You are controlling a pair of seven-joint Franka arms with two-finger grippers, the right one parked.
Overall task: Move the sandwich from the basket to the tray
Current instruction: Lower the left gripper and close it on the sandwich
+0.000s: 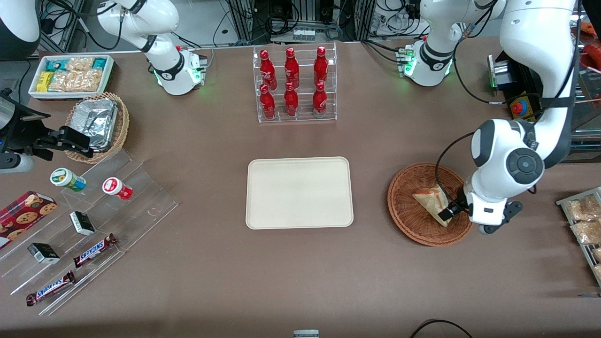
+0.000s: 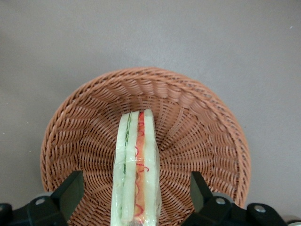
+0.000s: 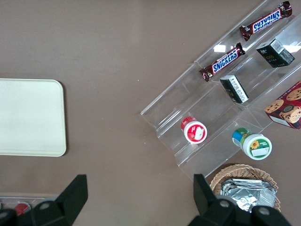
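The sandwich (image 1: 429,199), a wrapped pale wedge, stands on edge in the reddish-brown wicker basket (image 1: 402,206) toward the working arm's end of the table. In the left wrist view the sandwich (image 2: 136,160) shows red, orange and green layers, and the basket (image 2: 197,122) surrounds it. My left gripper (image 1: 450,213) is raised over the basket and open. Its black fingers (image 2: 70,188) are apart above the sandwich, so the gripper (image 2: 134,184) holds nothing. The cream tray (image 1: 299,192) lies bare at the table's middle, beside the basket.
A clear rack of red bottles (image 1: 294,84) stands farther from the front camera than the tray. A stepped acrylic shelf (image 1: 141,197) with snacks, a tan basket with foil (image 1: 96,124) and a white bin (image 1: 70,75) sit toward the parked arm's end. Packets on a tray (image 1: 582,220) lie near the working arm.
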